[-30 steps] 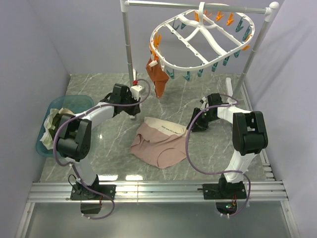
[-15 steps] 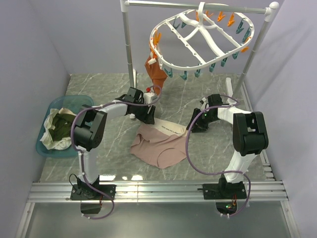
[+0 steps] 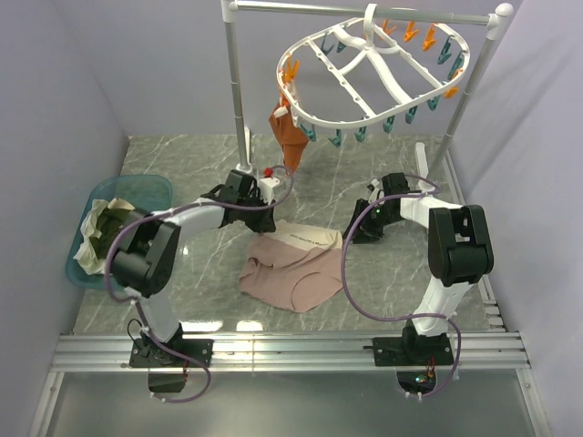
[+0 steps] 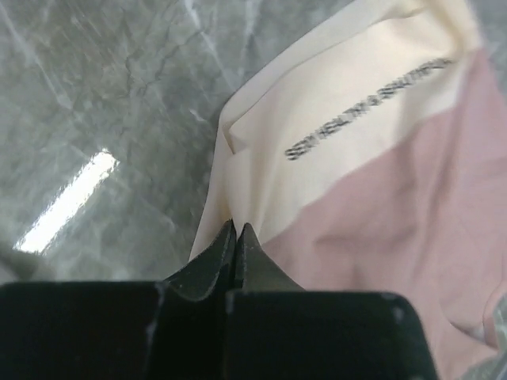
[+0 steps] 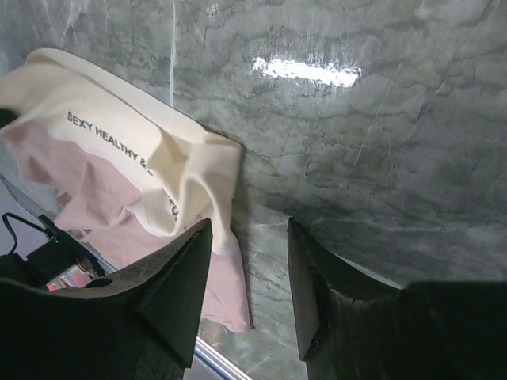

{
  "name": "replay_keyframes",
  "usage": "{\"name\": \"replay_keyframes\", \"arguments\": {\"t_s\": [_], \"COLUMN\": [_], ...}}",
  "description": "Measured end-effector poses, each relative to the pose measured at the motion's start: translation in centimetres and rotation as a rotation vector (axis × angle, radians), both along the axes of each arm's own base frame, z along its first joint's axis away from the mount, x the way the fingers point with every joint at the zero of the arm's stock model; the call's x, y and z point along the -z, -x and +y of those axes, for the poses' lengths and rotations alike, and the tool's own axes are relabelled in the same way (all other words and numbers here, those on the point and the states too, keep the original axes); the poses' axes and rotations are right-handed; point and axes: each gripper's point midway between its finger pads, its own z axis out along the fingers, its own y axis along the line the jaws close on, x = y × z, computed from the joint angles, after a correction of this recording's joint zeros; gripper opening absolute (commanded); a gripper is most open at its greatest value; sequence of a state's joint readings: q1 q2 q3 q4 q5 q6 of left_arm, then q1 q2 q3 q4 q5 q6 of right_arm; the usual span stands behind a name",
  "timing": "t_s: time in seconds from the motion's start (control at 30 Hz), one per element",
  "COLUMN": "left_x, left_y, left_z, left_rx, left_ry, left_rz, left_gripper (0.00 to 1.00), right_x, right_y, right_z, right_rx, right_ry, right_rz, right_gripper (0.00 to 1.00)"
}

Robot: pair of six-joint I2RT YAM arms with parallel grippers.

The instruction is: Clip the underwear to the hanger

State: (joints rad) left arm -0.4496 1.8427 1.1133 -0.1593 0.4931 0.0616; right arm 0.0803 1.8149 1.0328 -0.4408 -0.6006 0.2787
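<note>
The underwear [image 3: 291,269] lies flat on the counter [image 3: 182,173] between the two arms, below the hanger [image 3: 363,56], which hangs from a white rail. The left tool [image 4: 236,233] is pressed together on the cream waistband's edge. The right tool [image 5: 245,293] is spread, and the waistband's other corner lies just beside one of its fingers. Dark print on the waistband reads "SEXY HEALTHY &"; the rest is blurred. The counter is grey-green marble between pale lilac walls.

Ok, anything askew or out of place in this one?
The hanger hangs tilted, lower at the end where a rust-orange garment dangles from the rim. The underwear lies rumpled on the table, its waistband folded over at one corner.
</note>
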Motion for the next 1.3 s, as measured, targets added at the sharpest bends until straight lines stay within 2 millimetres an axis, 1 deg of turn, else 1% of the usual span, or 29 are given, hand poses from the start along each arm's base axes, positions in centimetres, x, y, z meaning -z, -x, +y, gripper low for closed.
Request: {"name": "replay_keyframes", "arguments": {"t_s": [0.03,0.07,0.13,0.2,0.23,0.33,0.47,0.57,0.63,0.67,0.7,0.73,0.77,0.83,0.93,1.0,1.03,1.1,1.13,1.2,1.27,1.3], "left_x": [-0.9,-1.7,-3.8,-4.7,-4.8,-3.8,-1.7,-1.3,-1.3,-1.4,-1.4,-1.5,-1.6,-1.8,-2.4,-3.3,-4.0,-5.8,-6.7,-9.1,-11.3,-12.3], "left_y": [0.4,0.3,-1.0,-2.4,-3.0,-4.0,-4.6,-4.6,-4.7,-4.8,-4.8,-4.8,-4.9,-4.9,-4.6,-3.7,-3.0,-1.6,-0.9,0.4,2.0,2.9], "left_z": [0.3,0.4,0.6,1.1,1.4,2.4,3.0,3.4,3.5,3.6,3.6,3.6,3.6,3.5,3.5,3.7,3.8,3.8,3.8,3.4,3.2,3.2], "left_rx": [0.005,0.005,-0.004,-0.021,-0.031,-0.056,-0.07,-0.079,-0.082,-0.084,-0.085,-0.085,-0.085,-0.083,-0.077,-0.069,-0.063,-0.043,-0.034,-0.004,0.03,0.045], "left_ry": [0.006,0.012,0.031,0.032,0.027,-0.006,-0.04,-0.053,-0.054,-0.055,-0.055,-0.055,-0.055,-0.053,-0.042,-0.026,-0.016,0.015,0.032,0.081,0.128,0.146], "left_rz": [-0.027,-0.055,-0.147,-0.213,-0.235,-0.24,-0.201,-0.186,-0.185,-0.184,-0.183,-0.182,-0.181,-0.179,-0.183,-0.187,-0.185,-0.196,-0.201,-0.227,-0.259,-0.271], "left_gripper": [0.0,0.0,0.0,0.01,0.01,0.01,0.02,0.02,0.03,0.02,0.02,0.01,0.01,0.0,0.0,0.0,0.01,0.01,0.0,0.01,0.0,0.01], "right_x": [0.0,0.0,0.0,0.0,0.0,0.0,0.2,0.2,0.3,0.3,0.4,0.6,0.9,1.1,1.0,0.8,0.6,-0.5,-1.5,-4.4,-7.9,-9.3], "right_y": [0.0,0.0,0.0,0.0,0.0,0.0,-0.3,-0.6,-0.8,-0.9,-0.9,-1.1,-1.2,-1.1,-1.1,-0.5,-0.1,0.6,0.9,1.1,1.3,1.6], "right_z": [0.0,0.0,0.0,0.1,0.1,0.3,0.7,1.4,1.9,2.1,2.4,2.6,2.9,3.2,2.9,1.9,1.3,0.0,-0.5,-0.7,-0.3,-0.1], "right_rx": [0.0,-0.001,-0.001,-0.001,-0.002,-0.002,0.002,0.001,-0.003,-0.006,-0.011,-0.022,-0.023,-0.023,-0.023,-0.009,-0.001,0.018,0.017,-0.01,-0.076,-0.105], "right_ry": [-0.001,-0.001,-0.002,-0.004,-0.006,-0.018,-0.036,-0.054,-0.06,-0.06,-0.061,-0.057,-0.054,-0.069,-0.065,-0.055,-0.055,-0.058,-0.068,-0.096,-0.124,-0.134], "right_rz": [0.0,-0.001,-0.001,-0.001,-0.001,0.005,0.009,0.008,0.0,-0.004,-0.007,-0.014,-0.013,0.0,-0.013,-0.026,-0.028,-0.051,-0.077,-0.158,-0.289,-0.342], "right_gripper": [0.51,0.51,0.51,0.51,0.5,0.47,0.45,0.44,0.41,0.38,0.17,0.06,0.0,0.0,0.0,0.0,0.0,0.0,0.0,0.0,0.0,0.0]}}
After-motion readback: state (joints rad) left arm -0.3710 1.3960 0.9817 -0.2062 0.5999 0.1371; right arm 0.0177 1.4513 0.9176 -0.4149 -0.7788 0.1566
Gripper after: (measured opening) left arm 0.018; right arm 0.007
